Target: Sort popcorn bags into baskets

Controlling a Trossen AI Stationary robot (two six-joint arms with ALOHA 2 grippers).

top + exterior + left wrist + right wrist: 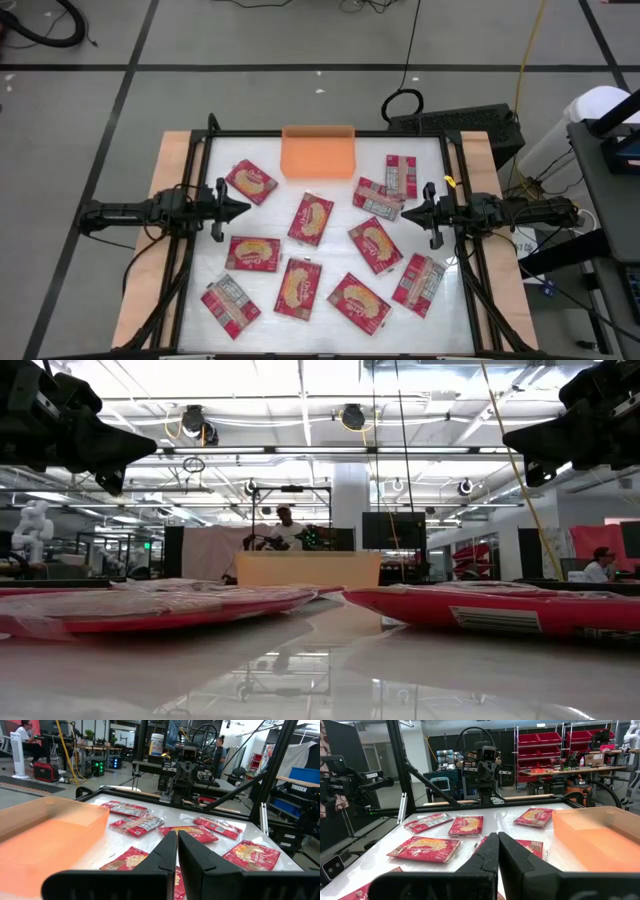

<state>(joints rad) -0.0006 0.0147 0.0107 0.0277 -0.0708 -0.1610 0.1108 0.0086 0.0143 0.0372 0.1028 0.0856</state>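
Person [286, 520] behind orange tray [307, 568]

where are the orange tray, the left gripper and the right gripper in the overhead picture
orange tray [318, 153], high view, middle of its floor
left gripper [243, 208], high view, tip of its shut fingers
right gripper [405, 212], high view, tip of its shut fingers

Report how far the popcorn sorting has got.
Done: nothing visible. The orange tray at the table's far edge holds no packets. In hand: nothing. The left gripper and right gripper hang shut and empty at the table's two sides, above the surface. Left: every popcorn bag lies loose on the white table, about ten counted from above, two of them overlapping near the right gripper.
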